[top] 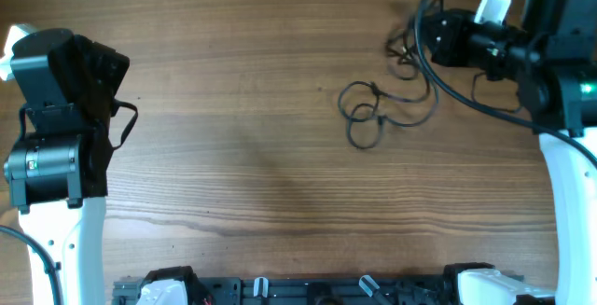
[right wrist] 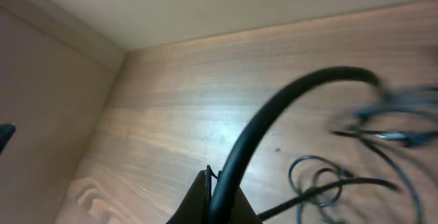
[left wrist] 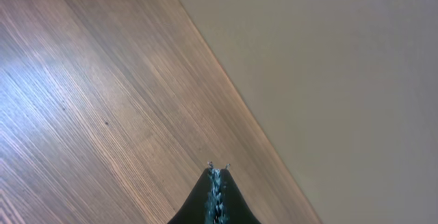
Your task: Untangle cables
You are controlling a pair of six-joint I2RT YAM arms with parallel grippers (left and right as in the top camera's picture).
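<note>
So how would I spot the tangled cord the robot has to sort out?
Look at the brown wooden table, in its upper right part as seen from overhead, beside the right arm. Hanging there from the right gripper are the cables, a thin black scribble of small loops. They are much thinner than the thick black wire that curves off the arm.

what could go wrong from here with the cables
The thick arm wire arcs right beside the shut right gripper; it may snag the cables or be pinched instead of one. With the left gripper far off and nothing pinning the loops, a pull may just drag or tighten the bundle.
</note>
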